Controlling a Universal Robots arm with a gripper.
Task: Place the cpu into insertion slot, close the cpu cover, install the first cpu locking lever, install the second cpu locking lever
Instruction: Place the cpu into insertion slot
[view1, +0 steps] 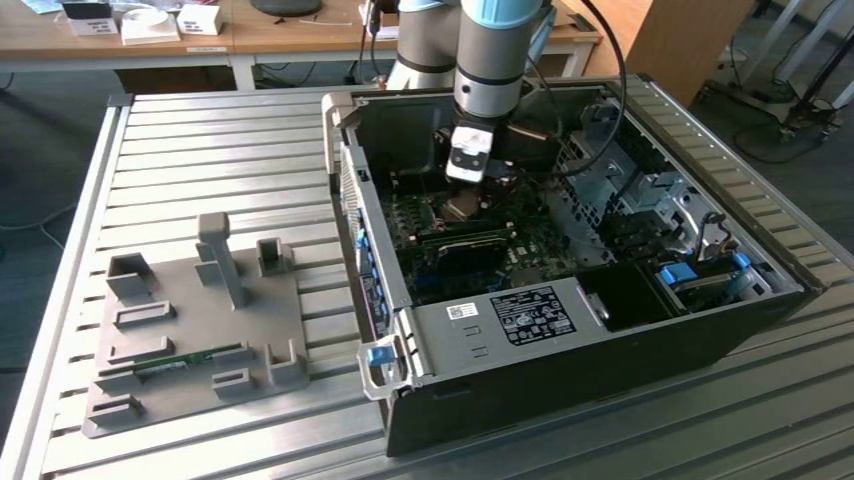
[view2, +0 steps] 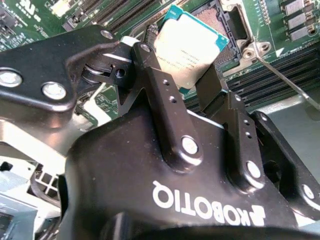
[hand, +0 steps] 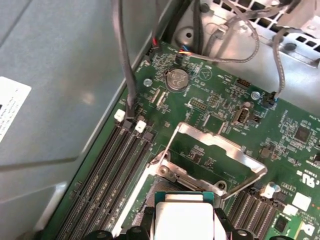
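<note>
Step one is under way: the hand (view2: 180, 67) is clamped on the cpu (view2: 192, 47), poised just over the open slot (view2: 222, 27) and seemingly not seated. The cover (hand: 225, 145) stands raised and a lever (view2: 282, 77) sits unlatched, so closing and both levers are left. Cables (hand: 122, 60) hang near.
</note>
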